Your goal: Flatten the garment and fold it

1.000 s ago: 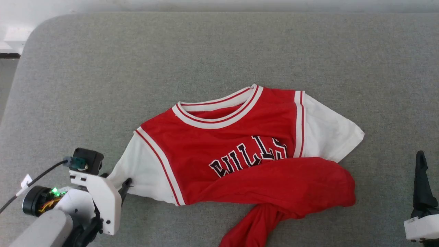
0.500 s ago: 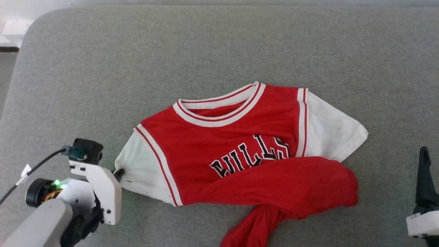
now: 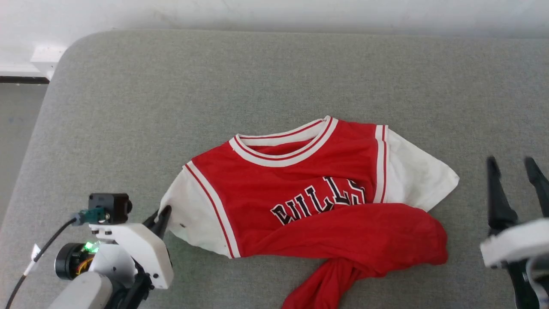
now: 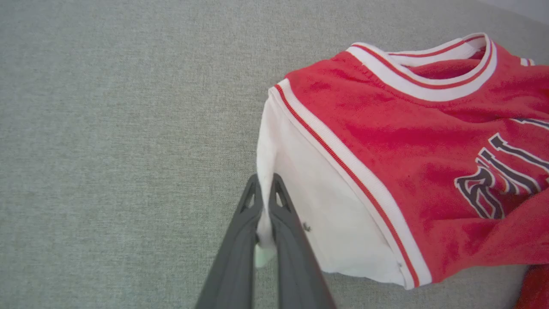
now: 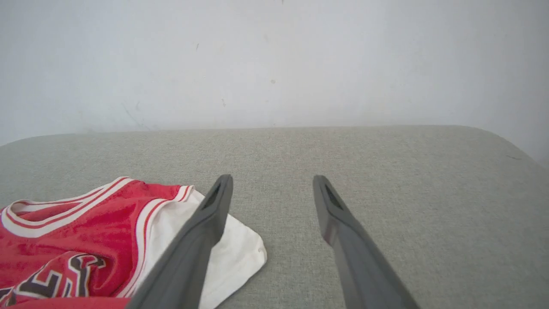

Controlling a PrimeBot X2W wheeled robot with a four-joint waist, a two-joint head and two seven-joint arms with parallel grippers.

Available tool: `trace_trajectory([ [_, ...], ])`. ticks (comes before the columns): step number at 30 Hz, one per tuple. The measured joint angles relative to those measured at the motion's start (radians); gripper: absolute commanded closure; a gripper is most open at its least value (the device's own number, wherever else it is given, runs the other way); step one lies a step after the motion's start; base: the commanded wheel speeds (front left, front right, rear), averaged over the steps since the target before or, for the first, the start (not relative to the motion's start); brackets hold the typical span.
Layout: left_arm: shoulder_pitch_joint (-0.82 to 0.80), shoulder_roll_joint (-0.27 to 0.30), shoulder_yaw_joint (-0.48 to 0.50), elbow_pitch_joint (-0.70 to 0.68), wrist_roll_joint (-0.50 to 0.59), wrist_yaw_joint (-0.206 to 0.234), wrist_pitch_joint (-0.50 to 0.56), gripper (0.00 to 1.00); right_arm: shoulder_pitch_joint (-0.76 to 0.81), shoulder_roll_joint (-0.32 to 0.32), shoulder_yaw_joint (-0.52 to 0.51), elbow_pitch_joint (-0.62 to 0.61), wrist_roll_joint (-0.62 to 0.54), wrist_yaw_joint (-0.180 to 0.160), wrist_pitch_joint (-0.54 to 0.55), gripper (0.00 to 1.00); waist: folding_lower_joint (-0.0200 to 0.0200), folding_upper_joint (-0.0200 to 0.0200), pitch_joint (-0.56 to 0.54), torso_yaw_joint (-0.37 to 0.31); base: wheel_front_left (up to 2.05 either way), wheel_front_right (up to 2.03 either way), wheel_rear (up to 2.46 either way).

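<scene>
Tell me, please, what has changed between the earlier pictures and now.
The right tool came forward and inward toward the garment, and is open. The head camera shifted too. The left tool has closed on the edge of the left sleeve; the garment lies as before.

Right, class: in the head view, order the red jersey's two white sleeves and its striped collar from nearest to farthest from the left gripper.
1. Left white short sleeve, clamped in the left gripper.
2. Red-and-white striped collar, upper middle.
3. Right white short sleeve, far side.
</scene>
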Motion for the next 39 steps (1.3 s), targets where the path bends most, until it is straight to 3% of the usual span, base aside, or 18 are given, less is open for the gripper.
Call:
trace_trajectory([
  [6,0.011,-0.006,-0.009,-0.023,0.000,0.007,-0.007,1.00,-0.160,0.000,0.072,0.003,-0.072,0.000,0.323,0.00,0.0000,0.0000,-0.008,0.014,0.00,0.00,0.00],
  [10,0.006,-0.011,-0.016,-0.028,0.001,0.007,-0.006,1.00,-0.225,-0.038,0.114,0.055,-0.087,0.000,0.579,0.00,0.0001,0.0000,0.005,0.024,0.00,0.00,0.00],
  [13,-0.009,-0.017,-0.022,-0.028,0.003,0.002,-0.005,1.00,-0.252,-0.082,0.122,0.070,-0.089,0.000,0.695,0.00,0.0000,0.0000,0.021,0.034,0.00,0.00,0.00],
  [18,-0.039,-0.028,-0.029,-0.025,0.004,-0.019,-0.006,1.00,-0.273,-0.151,0.122,0.077,-0.093,0.000,0.781,0.00,0.0001,0.0000,0.053,0.054,0.00,0.00,0.00],
  [32,-0.080,-0.035,-0.028,-0.002,0.001,-0.039,-0.015,1.00,-0.276,-0.136,0.087,0.114,-0.066,0.000,0.891,0.01,-0.0002,0.0000,0.128,0.085,0.00,0.00,0.00],
  [33,-0.083,-0.035,-0.028,0.001,0.000,-0.039,-0.014,1.00,-0.277,-0.132,0.080,0.114,-0.060,0.000,0.896,0.53,-0.0002,0.0000,0.131,0.086,0.00,0.00,0.00],
  [35,-0.095,-0.035,-0.027,0.006,0.000,-0.045,-0.014,1.00,-0.278,-0.129,0.078,0.114,-0.057,0.000,0.904,0.86,-0.0002,0.0002,0.136,0.088,0.00,0.00,0.00],
  [36,-0.100,-0.035,-0.027,0.007,0.000,-0.046,-0.014,1.00,-0.281,-0.125,0.074,0.114,-0.056,0.000,0.904,0.86,-0.0002,0.0002,0.138,0.089,0.00,0.00,0.00],
  [37,-0.103,-0.036,-0.026,0.009,-0.001,-0.046,-0.014,1.00,-0.284,-0.117,0.070,0.115,-0.056,0.000,0.904,1.00,-0.0001,0.0002,0.140,0.090,0.00,0.00,0.00],
  [39,-0.107,-0.038,-0.023,0.016,-0.007,-0.046,-0.014,1.00,-0.292,-0.107,0.072,0.117,-0.056,0.000,0.904,1.00,-0.0001,0.0002,0.140,0.090,0.00,0.00,0.00],
])
